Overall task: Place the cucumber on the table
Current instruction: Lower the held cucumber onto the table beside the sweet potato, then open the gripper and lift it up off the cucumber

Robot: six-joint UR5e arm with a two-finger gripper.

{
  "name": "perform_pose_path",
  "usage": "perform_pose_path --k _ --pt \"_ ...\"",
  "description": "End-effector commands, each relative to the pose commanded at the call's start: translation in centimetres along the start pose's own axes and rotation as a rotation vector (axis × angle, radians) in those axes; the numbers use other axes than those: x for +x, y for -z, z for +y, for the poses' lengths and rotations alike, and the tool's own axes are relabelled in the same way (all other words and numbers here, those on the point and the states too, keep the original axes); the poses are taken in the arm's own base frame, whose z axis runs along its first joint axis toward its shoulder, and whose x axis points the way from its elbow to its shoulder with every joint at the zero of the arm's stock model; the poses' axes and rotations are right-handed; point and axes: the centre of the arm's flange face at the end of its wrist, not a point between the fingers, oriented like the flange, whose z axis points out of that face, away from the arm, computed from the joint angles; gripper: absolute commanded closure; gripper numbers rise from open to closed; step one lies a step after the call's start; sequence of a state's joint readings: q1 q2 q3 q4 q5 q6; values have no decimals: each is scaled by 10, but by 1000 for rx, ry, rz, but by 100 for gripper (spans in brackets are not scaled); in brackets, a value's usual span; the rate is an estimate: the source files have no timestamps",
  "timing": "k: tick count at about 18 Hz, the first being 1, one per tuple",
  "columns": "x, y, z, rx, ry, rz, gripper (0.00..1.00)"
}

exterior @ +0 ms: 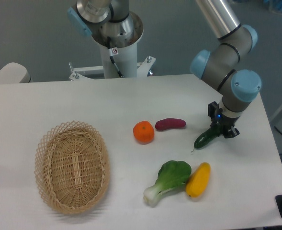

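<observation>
Dark green cucumber (pixel 206 138) hangs slanted in the jaws of the gripper (pixel 219 129), stem tip pointing down-left, low over the white bench (pixel 83 100). Jaws are clenched on its upper, right-hand end; most of the body sticks out free to the left. Whether the stem tip touches the bench cannot be told from this view.

Nearby: purple vegetable (pixel 170 124) to the left, orange (pixel 143 132) beyond it. Yellow vegetable (pixel 198 179) and bok choy (pixel 168 179) lie touching each other, nearer the camera, apart from the cucumber. Wicker basket (pixel 72 166) sits far left, well apart.

Judgement: placing is near its end; lowering and release remain.

Risks:
- Grip is at one end, so on release the long free part could drop and roll, being smooth and curved.
- A roll toward the camera might bump the yellow vegetable.
- Pressing down with the tip leading could lever the cucumber askew in the jaws.
</observation>
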State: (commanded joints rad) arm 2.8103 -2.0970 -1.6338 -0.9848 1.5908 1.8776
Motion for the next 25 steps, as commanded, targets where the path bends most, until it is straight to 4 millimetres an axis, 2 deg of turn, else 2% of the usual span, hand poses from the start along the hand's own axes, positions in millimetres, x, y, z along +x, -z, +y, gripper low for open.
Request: perform_pose_path --k 4,8,10,12,15,18,20,25 --pt "-4 35 -8 -14 -14 -60 0" --pt "-9 91 -52 -16 -19 -157 0" --pt "-3 127 -71 -25 -22 -205 0" --pt "6 154 -88 -14 -23 -219 0" --pt "7 189 -97 52 35 -175 0" --pt "-1 212 -84 53 44 -170 0" --pt "-3 221 -65 51 62 -169 0" --pt "2 224 -19 37 -50 -156 0"
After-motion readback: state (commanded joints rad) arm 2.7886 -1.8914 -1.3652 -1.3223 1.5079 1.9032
